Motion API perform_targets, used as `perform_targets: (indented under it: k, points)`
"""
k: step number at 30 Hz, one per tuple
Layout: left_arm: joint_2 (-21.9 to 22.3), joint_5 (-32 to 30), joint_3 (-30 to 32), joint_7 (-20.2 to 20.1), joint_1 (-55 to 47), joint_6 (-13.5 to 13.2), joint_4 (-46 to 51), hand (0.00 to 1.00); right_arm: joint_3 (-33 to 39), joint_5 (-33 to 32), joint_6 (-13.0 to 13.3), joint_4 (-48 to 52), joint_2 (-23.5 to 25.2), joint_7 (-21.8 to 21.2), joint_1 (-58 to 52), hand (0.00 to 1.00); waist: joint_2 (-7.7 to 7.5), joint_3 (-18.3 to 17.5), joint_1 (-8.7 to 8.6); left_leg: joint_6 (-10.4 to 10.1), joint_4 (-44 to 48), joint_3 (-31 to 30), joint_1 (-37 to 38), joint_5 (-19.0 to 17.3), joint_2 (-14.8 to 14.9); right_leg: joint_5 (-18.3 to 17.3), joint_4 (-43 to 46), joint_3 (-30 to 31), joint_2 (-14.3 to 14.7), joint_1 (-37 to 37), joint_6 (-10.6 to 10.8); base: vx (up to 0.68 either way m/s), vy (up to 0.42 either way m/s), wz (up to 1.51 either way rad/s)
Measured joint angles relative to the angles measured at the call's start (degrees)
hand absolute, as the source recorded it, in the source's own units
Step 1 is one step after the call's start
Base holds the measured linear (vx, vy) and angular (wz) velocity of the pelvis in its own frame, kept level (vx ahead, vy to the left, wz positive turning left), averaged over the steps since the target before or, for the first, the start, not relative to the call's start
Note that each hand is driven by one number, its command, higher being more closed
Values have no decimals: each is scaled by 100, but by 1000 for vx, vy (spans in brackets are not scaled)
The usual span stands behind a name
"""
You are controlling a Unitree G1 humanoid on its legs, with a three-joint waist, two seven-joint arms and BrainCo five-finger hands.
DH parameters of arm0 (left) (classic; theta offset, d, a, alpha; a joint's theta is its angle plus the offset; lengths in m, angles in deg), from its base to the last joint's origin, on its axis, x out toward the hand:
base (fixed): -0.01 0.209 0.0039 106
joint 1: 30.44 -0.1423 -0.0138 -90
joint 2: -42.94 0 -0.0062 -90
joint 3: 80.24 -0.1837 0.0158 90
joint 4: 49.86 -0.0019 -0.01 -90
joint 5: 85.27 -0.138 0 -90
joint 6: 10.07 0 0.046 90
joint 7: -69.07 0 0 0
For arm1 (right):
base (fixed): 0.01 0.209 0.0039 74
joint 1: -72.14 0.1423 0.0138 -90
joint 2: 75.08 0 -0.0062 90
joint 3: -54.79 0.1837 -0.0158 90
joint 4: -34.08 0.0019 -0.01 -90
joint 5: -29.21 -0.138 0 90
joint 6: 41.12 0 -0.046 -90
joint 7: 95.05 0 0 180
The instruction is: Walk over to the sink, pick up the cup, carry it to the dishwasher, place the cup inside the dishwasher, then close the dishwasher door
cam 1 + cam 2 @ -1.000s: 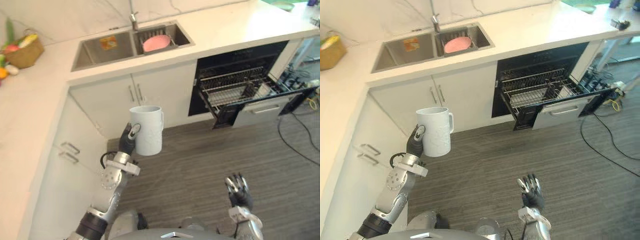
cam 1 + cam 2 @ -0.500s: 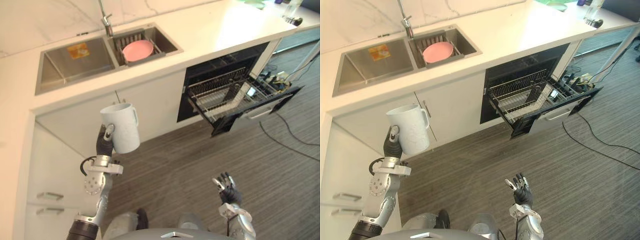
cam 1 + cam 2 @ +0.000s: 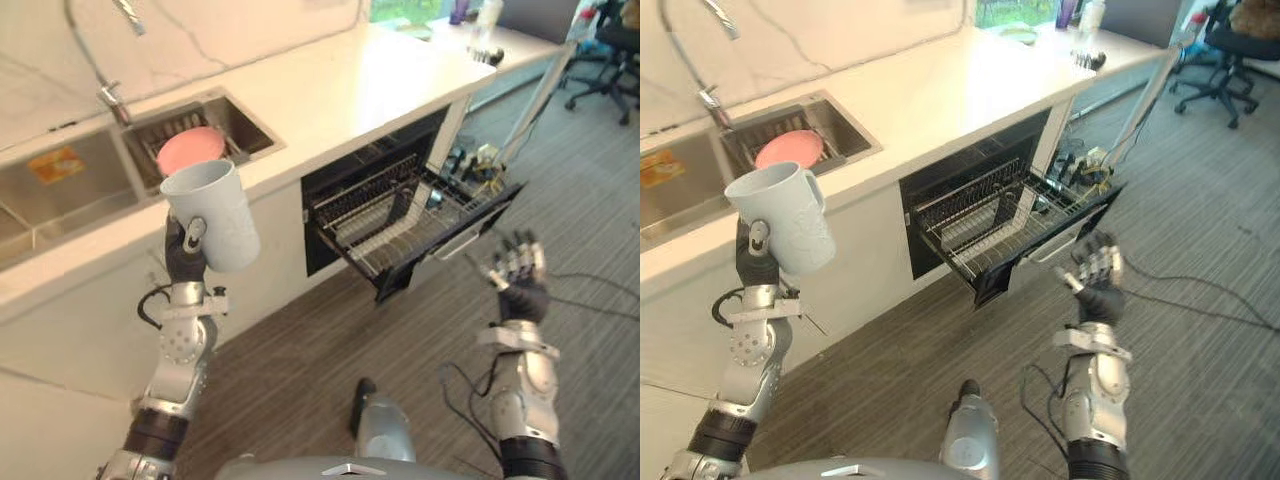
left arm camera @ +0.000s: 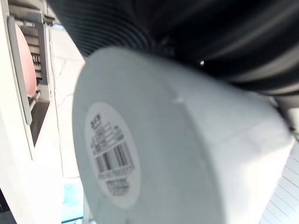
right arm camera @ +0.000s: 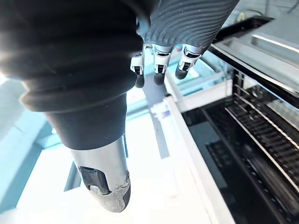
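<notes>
View: the whole picture is swinging toward the robot's right compared with a second ago, so it is the camera that is turning, not the kitchen. The open black dishwasher [image 3: 345, 190] with its pulled-out wire rack [image 3: 400, 225] is now sitting mid-view. The stainless steel double sink [image 3: 60, 185], holding a round pink plate [image 3: 190, 150], is sliding off to the left.

Right hand: the right hand [image 3: 518, 285] is rising from low near the grey wood-look floor [image 3: 300, 340] to about rack height. Its fingers are standing straight and spread, carrying nothing.

Meaning for the task: the pick-up is looking finished and the carry is running. The robot seems to be lining itself up with the dishwasher, and placing the cup and shutting the door are not yet done.

Left hand: the left hand [image 3: 183, 262] is staying curled round the lower wall of the pale blue-grey ceramic cup [image 3: 210, 215].

Cup: it is riding above the hand, mouth up and tilted a little, in front of the white countertop [image 3: 340, 80] edge between sink and dishwasher. It is well apart from the rack.

Cup underside: the left wrist view is showing its labelled base pointing away from the dark ribbed cover.
</notes>
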Motion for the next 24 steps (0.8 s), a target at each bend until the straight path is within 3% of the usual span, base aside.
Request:
perform_targets:
  k: [2,3,5,7,8,9,10,11,12,14,15,16,18,19,20,24]
  points:
    - [-4,-3,7,28,339,1,0,100,51,-131,-18,178,9,-5,3,0,28,-8,21,-66,-55,-144,56,-23,131,-182,197,-31,167,-55,-85,166,-164,-17]
    - [8,0,7,60,489,29,-27,100,46,-182,-42,348,22,-28,3,0,-95,40,11,-165,-111,-88,152,-39,163,-478,687,8,140,-232,-107,97,-120,-16]
    - [79,0,7,61,444,85,-142,100,51,-188,-143,466,22,-69,1,0,-104,47,5,-195,-138,18,331,-58,240,-858,1122,27,140,-328,-131,181,-152,-14]
    - [220,-4,7,62,314,136,-235,100,42,-361,-303,414,49,-162,-10,0,-35,26,3,296,770,-35,-7,140,379,-996,1102,3,234,-256,-171,223,-133,-6]
    - [309,-10,-4,53,241,178,-243,100,44,-391,-405,416,73,-197,-36,0,89,93,6,892,1813,-78,-557,585,604,-1017,848,-64,398,-6,-198,278,-208,10]
    - [380,-12,-2,26,188,250,-245,100,57,-395,-433,415,87,-283,-83,0,210,167,23,698,2804,-476,-1079,1105,703,-1023,557,-74,558,349,-245,274,-164,10]
    - [412,-14,-5,18,144,258,-242,100,59,-396,-445,413,85,-318,-89,0,266,189,47,435,3021,-614,-1220,975,622,-1029,422,-54,572,516,-267,250,-66,1]
    - [467,-19,-14,1,12,261,-233,100,43,-396,-457,411,115,-370,-135,0,282,210,80,272,2893,-641,-1398,688,322,-1019,151,-38,606,882,-302,167,39,-7]
    - [476,-20,-15,-17,-43,261,-232,100,28,-396,-462,412,133,-398,-154,0,285,210,81,317,2620,-635,-1450,592,132,-1002,16,-23,601,1070,-330,319,37,-5]
    - [474,-31,-8,-97,-202,239,-116,100,-186,-388,-467,414,123,-420,-183,0,244,181,244,411,675,-632,-1669,644,-589,-1025,-342,170,512,1483,-290,355,23,-35]
    - [474,-32,-7,-98,-252,236,-50,100,-229,-379,-473,414,114,-411,-176,0,248,177,324,347,285,-663,-1735,787,-646,-1046,-350,256,514,1475,-253,222,10,-78]
    - [472,-32,-7,-100,-338,234,30,100,-387,-338,-511,404,125,-390,-183,0,258,177,420,244,-274,-726,-1909,1188,-653,-1111,-327,419,525,1498,-149,226,30,-88]
    - [472,-28,-4,-106,-502,234,30,100,-633,-337,-532,406,123,-378,-242,0,286,161,446,123,-711,-799,-1935,1749,-630,-1246,-297,696,554,1623,-15,285,80,-86]
    - [473,4,-5,-156,-584,215,30,100,-688,-355,-532,414,112,-375,-243,0,377,91,412,169,-820,-790,-1866,2376,-621,-1303,-269,852,599,1657,164,447,228,-79]
    - [424,4,2,-231,-574,186,26,100,-694,-371,-543,398,161,-359,-224,0,361,55,380,481,-817,-740,-1817,2668,-670,-1350,-262,1035,541,1665,286,512,262,-72]
    - [270,243,23,-259,-281,112,30,100,-889,-379,-646,398,179,-396,-89,0,137,-6,310,734,-1707,-434,-1456,2878,-979,-990,-918,1036,292,1755,553,265,142,-31]
